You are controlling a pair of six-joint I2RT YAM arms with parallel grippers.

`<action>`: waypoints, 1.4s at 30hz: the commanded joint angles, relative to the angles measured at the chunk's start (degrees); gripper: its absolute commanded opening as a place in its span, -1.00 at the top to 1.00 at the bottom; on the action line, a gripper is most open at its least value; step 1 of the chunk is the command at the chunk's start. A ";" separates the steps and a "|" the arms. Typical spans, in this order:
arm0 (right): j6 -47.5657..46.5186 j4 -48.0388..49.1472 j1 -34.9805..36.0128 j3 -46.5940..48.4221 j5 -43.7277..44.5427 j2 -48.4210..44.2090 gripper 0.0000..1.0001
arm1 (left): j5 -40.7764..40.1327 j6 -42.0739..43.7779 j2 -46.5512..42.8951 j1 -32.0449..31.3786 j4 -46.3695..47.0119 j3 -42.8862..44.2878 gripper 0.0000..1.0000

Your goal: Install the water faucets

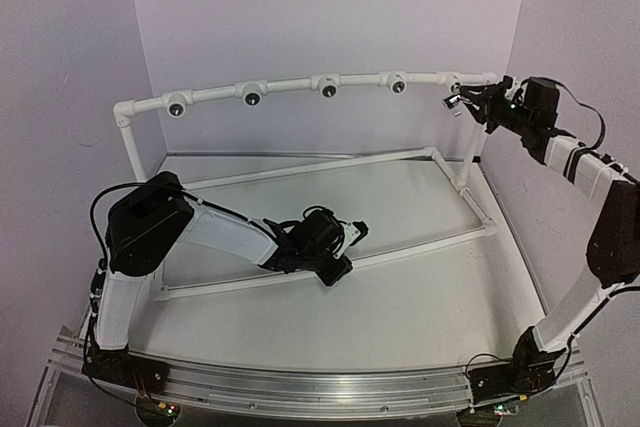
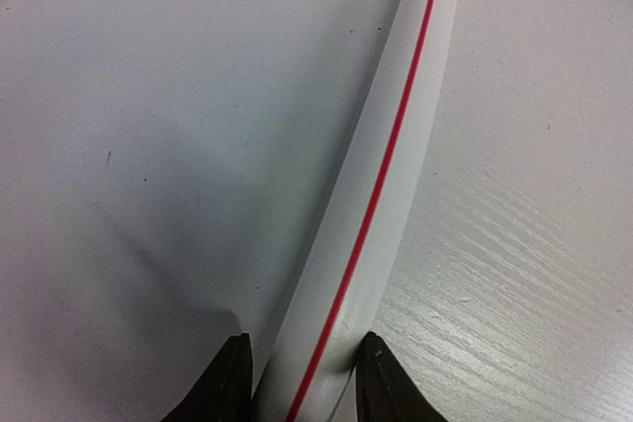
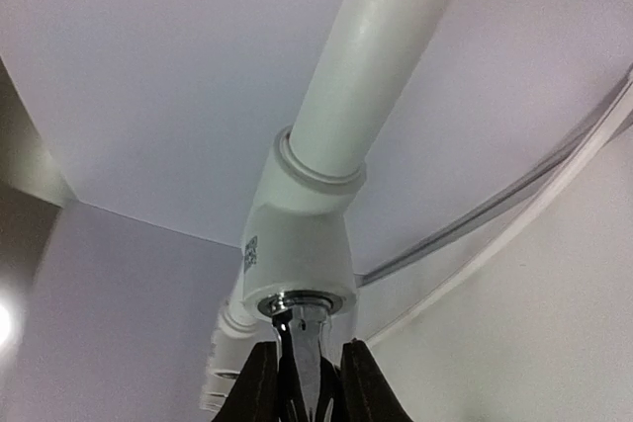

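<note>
A shiny silver water faucet point(image 3: 309, 338) sits with its threaded end in the mouth of a white pipe fitting point(image 3: 297, 244). My right gripper point(image 3: 307, 382) is shut on the faucet's body. From above, this faucet point(image 1: 454, 103) and the right gripper point(image 1: 468, 100) are at the right end of the raised top rail point(image 1: 290, 87). My left gripper point(image 2: 302, 382) is shut on a white pipe with a red stripe point(image 2: 391, 165). That left gripper point(image 1: 352, 231) is low on the table, on the frame's front base pipe point(image 1: 430, 244).
Along the top rail are several round white fittings with dark holes point(image 1: 252, 97). White uprights stand at the left corner point(image 1: 132, 152) and the right corner point(image 1: 470, 152). A second base pipe point(image 1: 300, 168) runs behind. Purple walls close in at the back and sides.
</note>
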 commanded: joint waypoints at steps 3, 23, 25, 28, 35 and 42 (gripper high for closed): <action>55.56 40.63 -3.04 -13.40 -1.93 7.32 1.00 | 5.17 -6.86 9.58 -1.54 -24.26 -5.94 0.99; -31.10 -6.14 -6.12 -3.46 2.31 -9.15 -0.97 | 5.24 -6.67 9.51 -1.53 -23.86 -6.22 1.00; -45.54 -10.93 -4.84 -2.95 4.96 -12.32 -0.97 | 5.37 -6.54 9.53 -1.54 -23.79 -6.22 1.00; -77.41 -18.38 -1.45 -4.28 9.16 -18.02 -0.97 | 5.59 -6.27 9.58 -1.53 -23.74 -6.22 0.99; -129.73 -23.69 12.31 -7.88 24.93 -19.71 -0.97 | 5.61 -6.19 9.46 -1.54 -23.53 -6.40 0.99; -141.93 -16.77 20.96 -3.39 40.26 -12.70 -0.97 | 5.35 -6.42 9.53 -1.53 -23.59 -6.32 1.00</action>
